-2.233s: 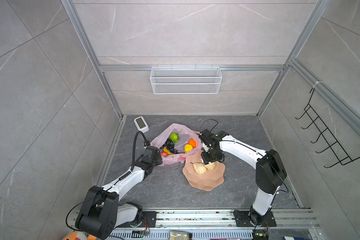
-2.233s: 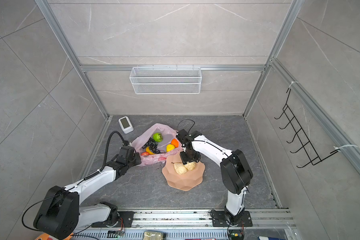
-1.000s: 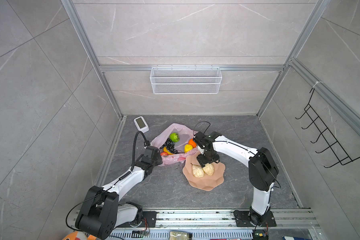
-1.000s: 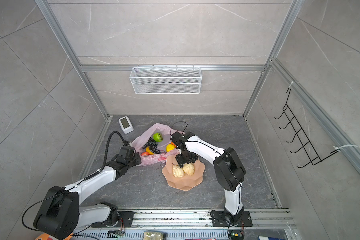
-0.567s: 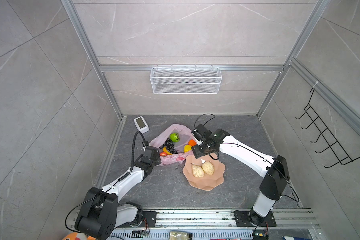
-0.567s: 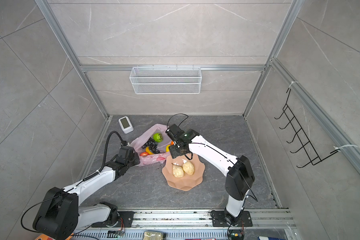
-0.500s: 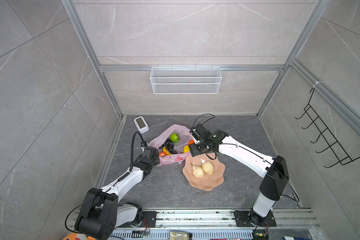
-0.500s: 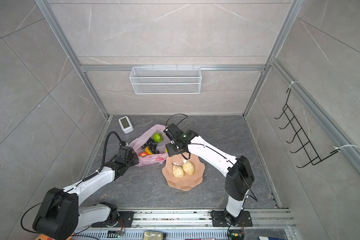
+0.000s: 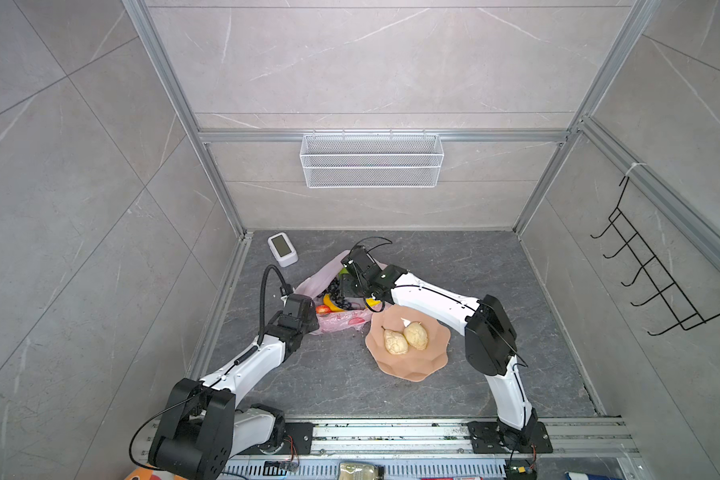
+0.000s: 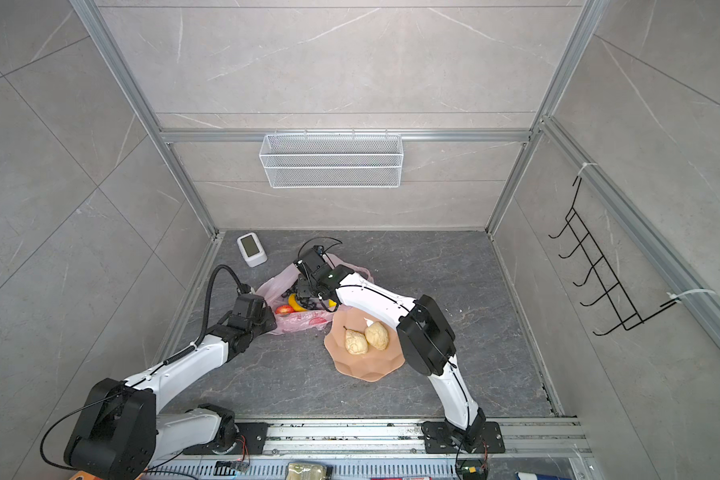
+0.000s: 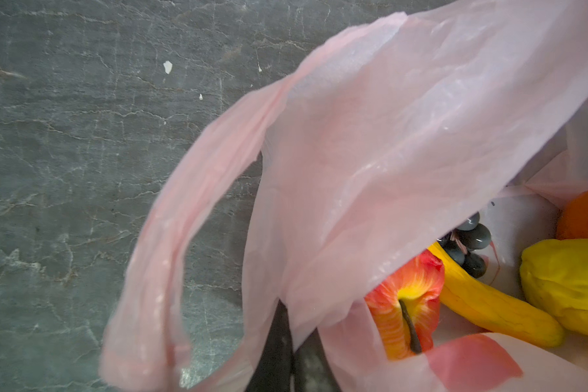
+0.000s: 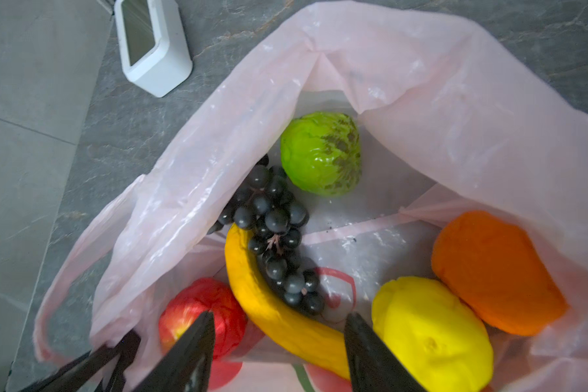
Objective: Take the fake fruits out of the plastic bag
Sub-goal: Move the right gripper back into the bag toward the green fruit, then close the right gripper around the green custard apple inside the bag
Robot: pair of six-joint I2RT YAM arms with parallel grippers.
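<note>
Showing two beige fake fruits (image 9: 404, 338) on peach scalloped plate (image 9: 408, 372), centre; six inside pink plastic bag (image 12: 421, 85); left gripper (image 11: 292, 339) pinching bag, right gripper (image 12: 279, 317) parted, empty.

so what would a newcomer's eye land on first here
The pink plastic bag lying open left of the peach plate, bright with a yellow banana, dark grape bunch and bumpy green fruit, the right pincer open over the banana. Then the left pincer shut on the bag's edge, and two beige fruits on the plate.
</note>
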